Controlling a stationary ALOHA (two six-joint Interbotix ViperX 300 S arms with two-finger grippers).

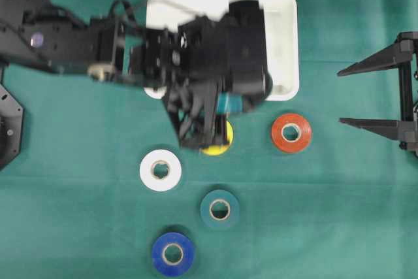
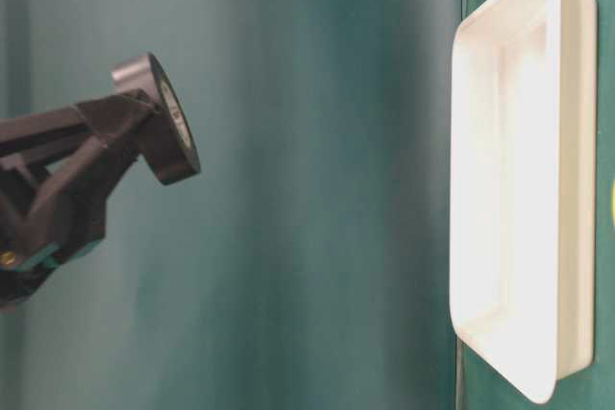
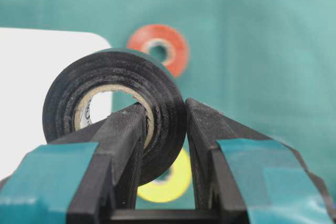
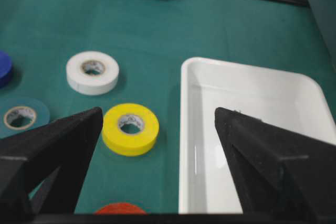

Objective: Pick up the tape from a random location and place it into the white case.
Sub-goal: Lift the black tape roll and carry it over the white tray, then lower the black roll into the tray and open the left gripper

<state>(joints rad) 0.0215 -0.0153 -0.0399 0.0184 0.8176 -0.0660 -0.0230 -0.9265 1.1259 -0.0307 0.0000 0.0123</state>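
Two fingers of the left gripper (image 3: pixel 164 129) are pinching the wall of a black tape roll (image 3: pixel 113 108), one finger inside its cardboard core, and holding it clear of the green cloth (image 1: pixel 339 213) beside the white case (image 1: pixel 287 44). Near the case's long edge, yellow (image 4: pixel 130 128) and red (image 1: pixel 291 132) rolls are lying flat; white (image 1: pixel 160 170), teal (image 1: pixel 219 209) and blue (image 1: pixel 173 253) rolls are sitting farther off. Well apart from the case, the right gripper (image 1: pixel 356 95) is waiting empty, jaws spread wide.
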